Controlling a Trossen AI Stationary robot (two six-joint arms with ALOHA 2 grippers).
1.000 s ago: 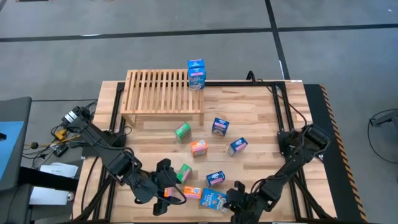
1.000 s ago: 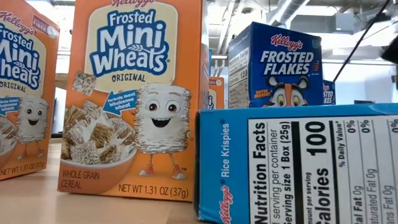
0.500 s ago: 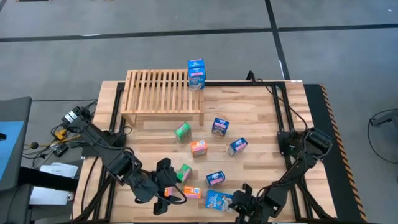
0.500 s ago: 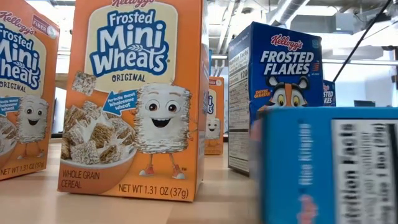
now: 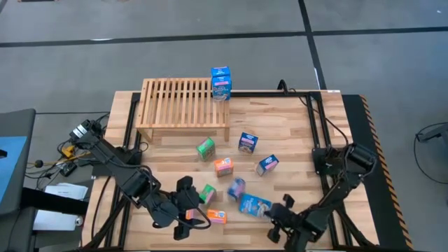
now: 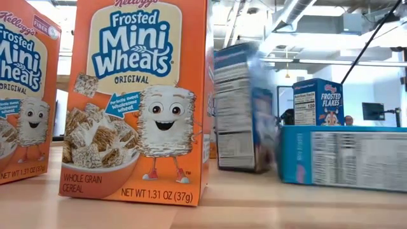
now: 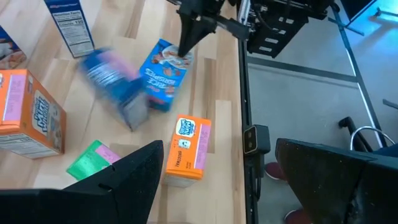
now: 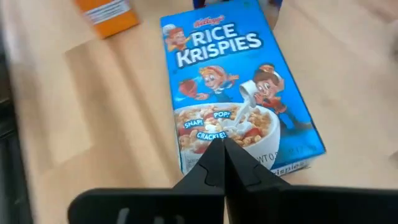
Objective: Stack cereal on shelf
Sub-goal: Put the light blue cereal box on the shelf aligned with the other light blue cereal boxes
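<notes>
Lying flat on the light plank tabletop (image 5: 294, 133), a blue rectangular cardboard Rice Krispies box (image 8: 233, 87) is touched at its near edge by the fully closed, empty right pincer (image 8: 222, 163). Well beyond it, the light-wood slatted shelf (image 5: 183, 102) is seen carrying two upright blue boxes (image 5: 220, 83). The left pincer (image 5: 187, 224) is held wide apart, empty, beside a small orange box (image 7: 188, 149).

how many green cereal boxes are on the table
2: one green box just in front of the shelf, the other green box beside the orange box. More may hide under the arms.
</notes>
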